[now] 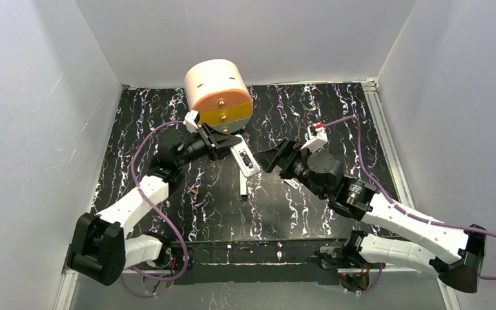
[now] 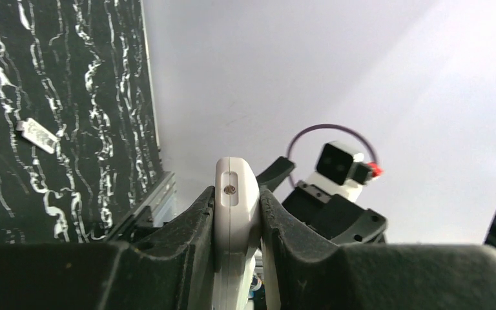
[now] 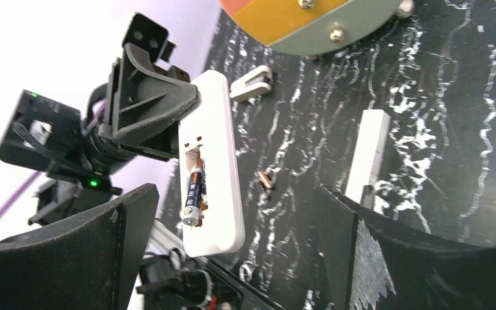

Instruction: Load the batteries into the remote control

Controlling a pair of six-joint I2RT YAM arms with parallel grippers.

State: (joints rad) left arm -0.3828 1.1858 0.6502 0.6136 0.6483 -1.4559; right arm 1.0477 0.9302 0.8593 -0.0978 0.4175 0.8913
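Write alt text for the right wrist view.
The left gripper holds the white remote, its bay open with one battery seated. A small coppery cylinder, likely the second battery, lies on the black table near a white bar; the open right gripper frames the bottom.

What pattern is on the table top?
The flat table top is black with squiggly white streaks, like marble; clearest in the top external view.
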